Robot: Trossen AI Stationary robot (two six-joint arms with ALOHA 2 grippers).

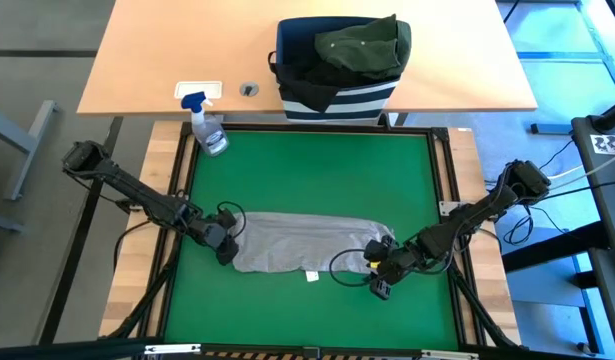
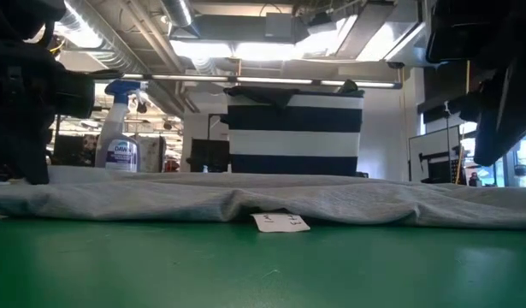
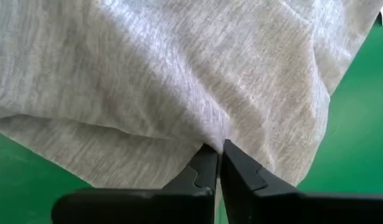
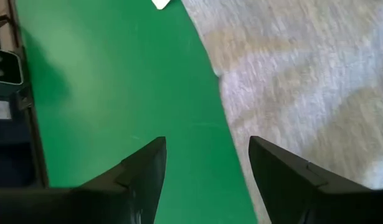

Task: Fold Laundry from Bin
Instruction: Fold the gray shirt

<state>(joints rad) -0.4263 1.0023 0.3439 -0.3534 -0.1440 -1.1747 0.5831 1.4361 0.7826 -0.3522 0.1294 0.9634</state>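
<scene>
While seen from above: the light grey garment (image 1: 302, 243) lay flat on the green mat (image 1: 317, 170); the bin (image 1: 337, 70), holding dark olive laundry (image 1: 365, 45), stood far, on the wooden table (image 1: 157, 50).
Low view: spray bottle (image 2: 121, 128) label read "Dawn"; the white tag (image 2: 281, 222) was illegible.
Left wrist: left gripper (image 3: 217, 160) was pinched shut on the garment's left edge.
Right wrist: right gripper (image 4: 207, 158) stood open, empty, over the right edge.
Advice: probably the right should pinch its edge first, then both lift evenly.
</scene>
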